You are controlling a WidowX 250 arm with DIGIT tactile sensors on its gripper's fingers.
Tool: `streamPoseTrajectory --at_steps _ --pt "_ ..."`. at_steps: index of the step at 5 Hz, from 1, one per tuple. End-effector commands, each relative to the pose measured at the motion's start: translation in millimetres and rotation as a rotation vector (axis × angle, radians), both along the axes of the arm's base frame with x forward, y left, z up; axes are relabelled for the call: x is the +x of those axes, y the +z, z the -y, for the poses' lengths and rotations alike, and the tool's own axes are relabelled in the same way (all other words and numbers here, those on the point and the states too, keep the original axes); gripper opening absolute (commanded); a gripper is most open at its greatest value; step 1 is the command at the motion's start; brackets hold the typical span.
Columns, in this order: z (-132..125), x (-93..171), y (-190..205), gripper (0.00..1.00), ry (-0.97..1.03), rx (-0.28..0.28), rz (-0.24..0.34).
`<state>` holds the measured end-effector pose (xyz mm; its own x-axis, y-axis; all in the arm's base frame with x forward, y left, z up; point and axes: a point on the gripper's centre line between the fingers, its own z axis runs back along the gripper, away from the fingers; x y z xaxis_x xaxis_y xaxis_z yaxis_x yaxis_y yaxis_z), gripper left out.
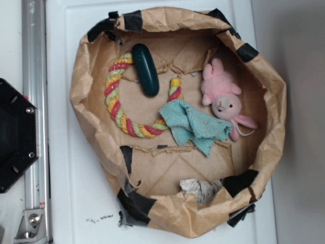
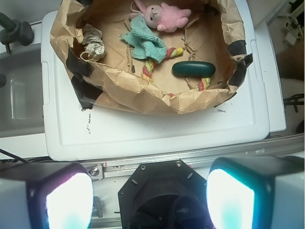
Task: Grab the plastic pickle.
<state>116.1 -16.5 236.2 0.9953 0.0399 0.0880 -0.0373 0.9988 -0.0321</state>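
Note:
The plastic pickle (image 1: 145,69), a glossy dark teal-green oblong, lies inside the brown paper basket (image 1: 81,101), resting across the upper part of the multicoloured rope ring (image 1: 115,101). In the wrist view the pickle (image 2: 193,68) lies crosswise near the basket's near wall. My gripper (image 2: 150,198) hangs well back from the basket, above the black robot base, and does not show in the exterior view. Its two fingers (image 2: 66,200) stand wide apart with nothing between them.
A pink bunny toy (image 1: 223,96), a light teal cloth (image 1: 195,124) and a crumpled paper wad (image 1: 200,189) also lie in the basket. The basket sits on a white lid (image 1: 76,193). A metal rail (image 1: 35,76) and the black base (image 1: 15,134) are at the left.

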Motion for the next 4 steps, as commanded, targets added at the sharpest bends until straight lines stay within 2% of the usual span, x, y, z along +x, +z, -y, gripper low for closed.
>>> streamPoseTrajectory --at_steps 1,2,3,4 --pt "0.0 0.0 0.0 1.00 0.000 0.000 0.000" --pt "-19.2 41.3 -27.2 1.00 -0.040 0.152 0.025" --pt "-33.5 86.6 -53.5 1.00 -0.224 0.070 0.083" --pt "-46.7 107.7 -82.5 1.00 -0.471 0.093 0.160"
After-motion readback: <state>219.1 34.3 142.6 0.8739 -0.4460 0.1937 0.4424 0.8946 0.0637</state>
